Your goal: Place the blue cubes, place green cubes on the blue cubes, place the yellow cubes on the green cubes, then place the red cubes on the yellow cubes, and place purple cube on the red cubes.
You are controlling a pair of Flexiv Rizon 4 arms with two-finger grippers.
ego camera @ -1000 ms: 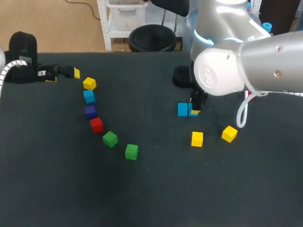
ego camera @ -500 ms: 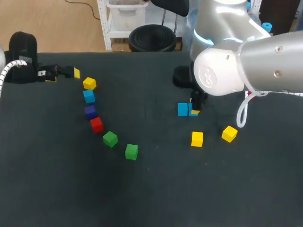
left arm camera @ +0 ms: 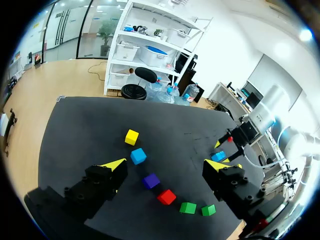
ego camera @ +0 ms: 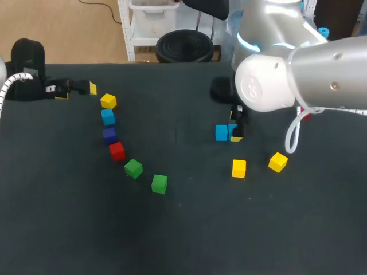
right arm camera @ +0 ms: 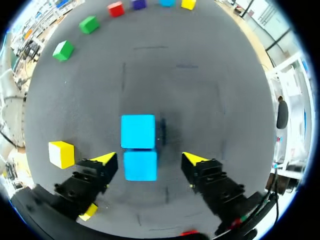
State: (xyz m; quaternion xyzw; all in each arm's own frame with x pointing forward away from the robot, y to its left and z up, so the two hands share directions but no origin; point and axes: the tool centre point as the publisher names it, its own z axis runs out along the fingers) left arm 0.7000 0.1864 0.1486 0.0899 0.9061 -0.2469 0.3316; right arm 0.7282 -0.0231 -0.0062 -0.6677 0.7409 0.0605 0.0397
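Green pair: the nearer green cube and the farther green cube, both small blocks, lie loose at near left. They are judged to be the next layer and are not yet needed.
Yellow pair: the left yellow cube and the right yellow cube sit at near right, close to the work site. They are judged a knock hazard for that arm.
Red and purple: the small red cube and the dark purple cube lie in the left-hand row.
Work site: two bright blue cubes stand right of centre, side by side and touching or nearly so. One is the straddled blue cube, the other the blue cube ahead.
Right gripper: its fingers are spread to either side of the straddled blue cube with a gap showing on each side, and it grips nothing.
Step in hand: judged to be laying the blue base. Recommend a straight vertical lift with no sideways drift, so the cube stays square against its neighbour.
Remaining blue: the third blue cube sits farther left in the row, with the far yellow cube just beyond it.
Left gripper: at far left, spread wide and empty.
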